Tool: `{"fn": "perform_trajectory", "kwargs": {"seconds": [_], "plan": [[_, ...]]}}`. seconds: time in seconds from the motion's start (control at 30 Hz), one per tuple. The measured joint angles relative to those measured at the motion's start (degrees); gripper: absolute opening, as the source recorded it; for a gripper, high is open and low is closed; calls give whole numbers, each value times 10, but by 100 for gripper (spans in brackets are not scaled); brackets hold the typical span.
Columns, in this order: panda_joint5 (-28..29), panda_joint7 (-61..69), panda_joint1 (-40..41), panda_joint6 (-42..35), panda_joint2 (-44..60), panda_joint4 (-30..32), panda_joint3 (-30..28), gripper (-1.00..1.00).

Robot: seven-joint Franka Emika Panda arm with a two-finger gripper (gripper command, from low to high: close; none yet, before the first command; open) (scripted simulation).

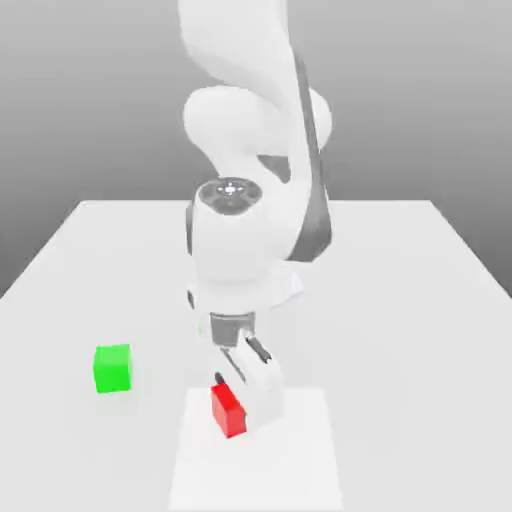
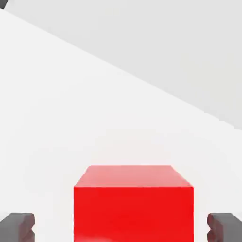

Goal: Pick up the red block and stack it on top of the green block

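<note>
- A Franka Panda arm [image 1: 235, 240] reaches down over a pale table [image 1: 420, 350], its gripper [image 2: 121, 227] lowered to the red block [image 2: 133, 215] in a simulated workspace.
- The gripper stands open, its two dark grey fingers [image 2: 18, 228] parted on opposite sides of the block, as seen in the hand view.
- A strip of white surface shows between each finger and the block in that view; neither finger touches the red sides, and nothing is gripped.
- The red block sits on a bright white square [image 1: 300, 470] laid out on the near part of the table, its bright red face and a paler, pinkish one turned to the hand view's camera.
- A faint reddish tint colours the inner edges of the fingers, facing the block.
- The green block [image 1: 112, 368] rests upright on the grey-white tabletop toward the exterior view's left, off the white square and well apart from the red block.
- The two blocks are not stacked; the top of the green one is bare.
- The arm's white links and grey joints rise above the scene in the exterior view, set against a grey backdrop [image 1: 60, 90], with the gripper's white body partly covering the square beside the red block.
</note>
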State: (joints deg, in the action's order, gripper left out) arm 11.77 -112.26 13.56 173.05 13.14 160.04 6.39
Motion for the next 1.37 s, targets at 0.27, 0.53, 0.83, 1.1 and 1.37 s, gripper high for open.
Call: {"fn": "perform_trajectory", "kwargs": {"seconds": [0.27,0.53,0.83,1.1,1.37], "plan": [[-6,4,7,-6,-9,0,8,-100],[-95,67,30,-82,-101,12,55,-100],[-114,-13,121,-155,-193,39,0,-100],[-105,-150,244,-152,-211,57,-74,-100],[-114,-147,245,-63,-119,54,-74,100]]}}
